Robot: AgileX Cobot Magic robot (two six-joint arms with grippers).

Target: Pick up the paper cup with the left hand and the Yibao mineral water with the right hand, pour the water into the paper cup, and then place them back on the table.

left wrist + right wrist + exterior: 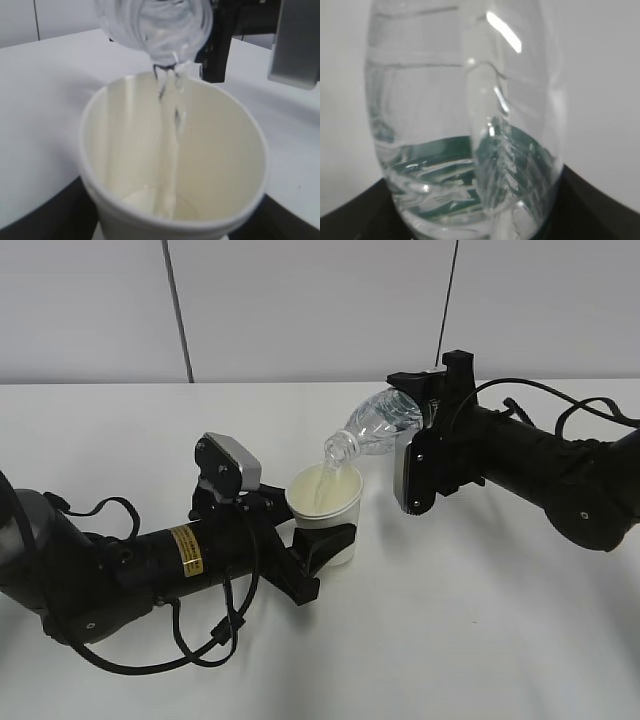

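While the pour runs mid-table, our right hand pinches the bottle at its body, tilted neck-down over the cup. We judge the thin ribbed plastic light and crushable. Our left hand clamps the soft cup's wall; water streams in, only the bottom covered.

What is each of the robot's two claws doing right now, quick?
Left hand: jaws closed around the paper cup, holding it under the stream.
Right hand: closed on the Yibao mineral water, tipped and pouring.
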